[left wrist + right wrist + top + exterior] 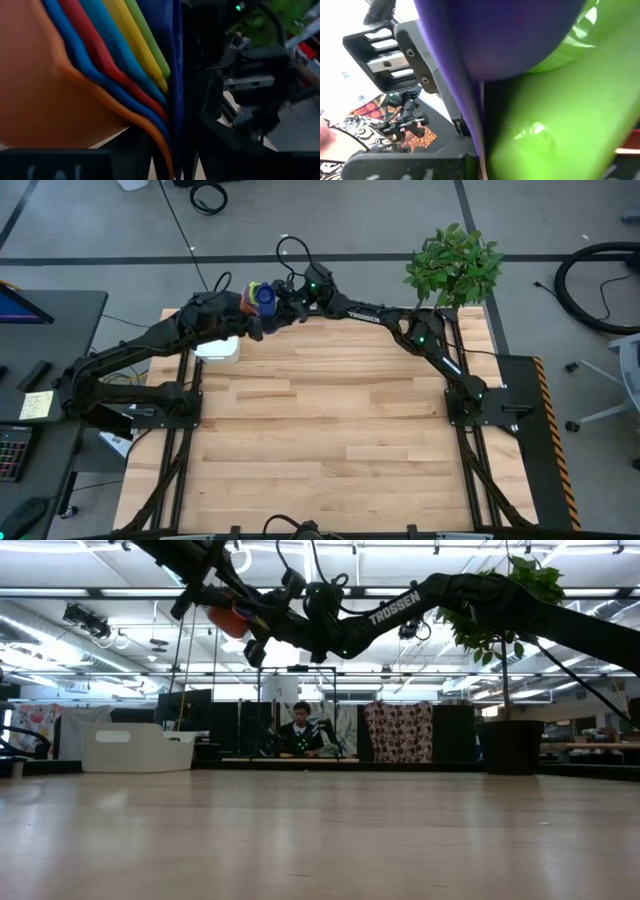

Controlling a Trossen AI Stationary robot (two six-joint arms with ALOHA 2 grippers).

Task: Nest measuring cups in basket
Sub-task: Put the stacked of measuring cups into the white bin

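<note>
A nested stack of measuring cups [256, 297] hangs high over the table's far left corner, with both grippers meeting at it. The orange cup [45, 95] is outermost. Blue, red, light blue, yellow and green handles [125, 55] fan beside it, and the dark blue cup [510, 35] sits at the stack's open end next to the green one [570, 125]. My left gripper [248, 310] comes from the left and my right gripper [282, 300] from the right, only the right shut on the stack. The white basket [218, 350] stands on the table just nearer than the stack. My left gripper is part open around the nested stack at the orange cup's side [75, 125], coming nearly level from the table's left. The cups hide its fingertips. The stack hangs clear of the table, tipped on its side. My right gripper is on the dark blue cup, whose thin edge [470, 115] runs back between its fingers. It comes level from the table's right. The cup's bowl hides the fingertips, so I cannot tell which part it grips. The cup is lifted clear of the table.
A potted plant [452, 265] stands at the far right corner. The wooden table top [330, 430] lies bare from the middle to the near edge. A person [300, 730] sits in the room beyond the far edge.
</note>
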